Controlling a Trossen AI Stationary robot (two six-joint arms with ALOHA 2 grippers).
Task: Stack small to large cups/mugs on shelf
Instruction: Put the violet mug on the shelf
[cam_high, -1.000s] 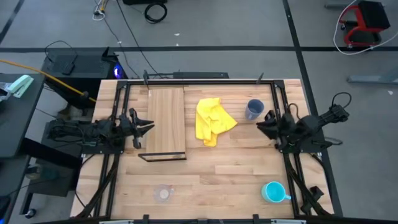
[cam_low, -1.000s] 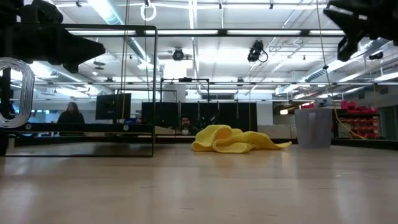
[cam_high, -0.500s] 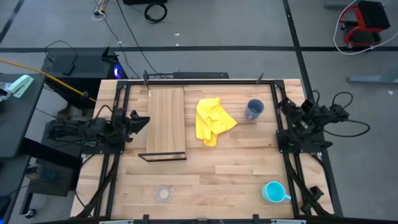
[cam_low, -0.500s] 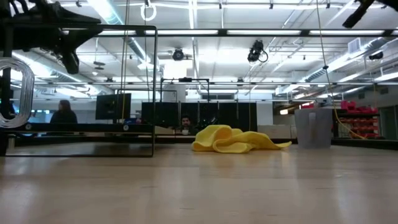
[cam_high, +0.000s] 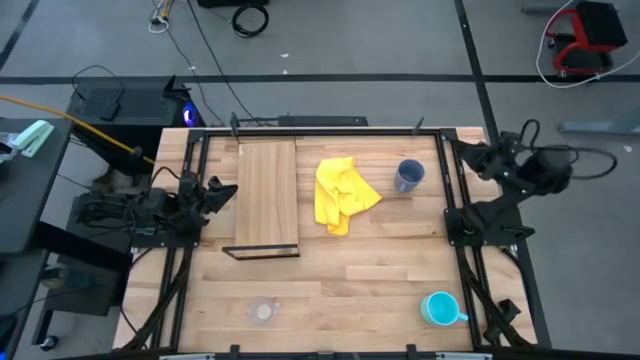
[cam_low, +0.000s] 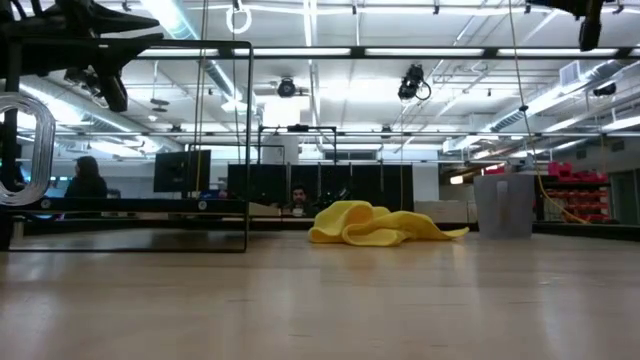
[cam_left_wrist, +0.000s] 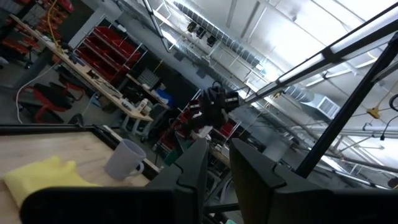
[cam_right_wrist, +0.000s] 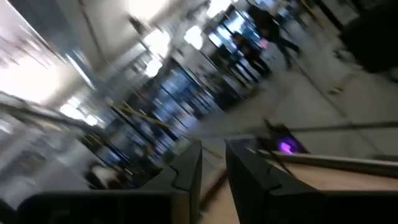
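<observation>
Brown wooden shelf (cam_high: 267, 196) lies left of centre, bare; grey-blue mug (cam_high: 408, 175), turquoise mug (cam_high: 439, 308), glass cup (cam_high: 263, 312) stand apart on the table. Left wrist: left gripper (cam_left_wrist: 215, 163) nearly closed, empty. Right wrist: right gripper (cam_right_wrist: 213, 163) narrow gap, empty.

A crumpled bright yellow cloth (cam_high: 343, 194) lies on the pale plank tabletop (cam_high: 360, 270), near its middle. On the grey floor beyond the table sit a coiled black cable (cam_high: 250, 17) and a red-and-black wheeled stand (cam_high: 588, 32). In the low view, people (cam_low: 85, 177) sit at dark monitors (cam_low: 182, 171) in the room behind, under long ceiling lights (cam_low: 440, 52).
</observation>
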